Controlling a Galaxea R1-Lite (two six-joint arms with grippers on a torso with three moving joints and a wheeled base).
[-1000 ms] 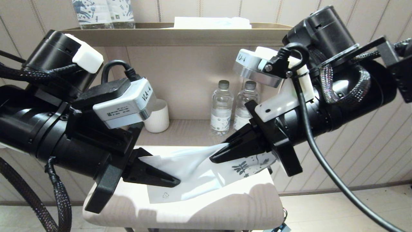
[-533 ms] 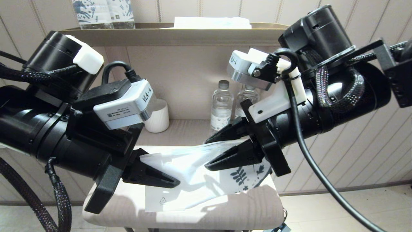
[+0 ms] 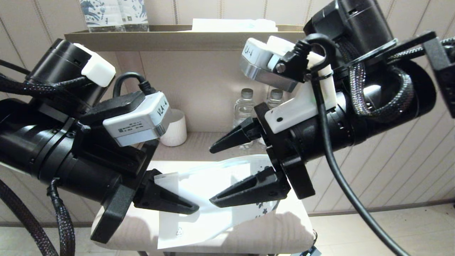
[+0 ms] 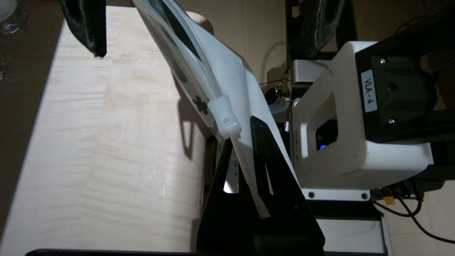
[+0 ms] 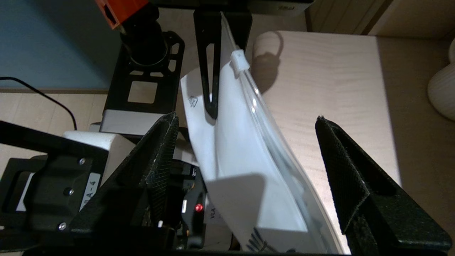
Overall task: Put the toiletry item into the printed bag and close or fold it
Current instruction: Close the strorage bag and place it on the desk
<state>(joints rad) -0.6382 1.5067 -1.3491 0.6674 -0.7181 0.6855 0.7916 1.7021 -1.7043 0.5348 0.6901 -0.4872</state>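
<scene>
The printed bag [image 3: 213,185] is a white pouch held above the pale wooden table [image 3: 284,227], its leaf print [image 3: 263,209] at the right end. My left gripper [image 3: 192,206] is shut on the bag's left end, and the left wrist view shows its fingers [image 4: 265,160] pinching the bag [image 4: 227,71] just below the white zip slider [image 4: 224,115]. My right gripper [image 3: 213,176] is open, one finger behind the bag and one in front. In the right wrist view the bag [image 5: 234,160] passes between the spread fingers [image 5: 160,142], untouched. The toothbrush is hidden.
Two water bottles [image 3: 244,113] and a white ribbed cup [image 3: 176,129] stand on the low shelf behind the table. The upper shelf holds blue-patterned packages [image 3: 113,14] and a flat white packet [image 3: 234,25]. The robot's base [image 4: 355,124] shows beside the table's edge.
My right gripper has opened and let go of the bag's printed end, and it has moved left and up. The bag's right end has sagged. The left gripper still holds its end.
</scene>
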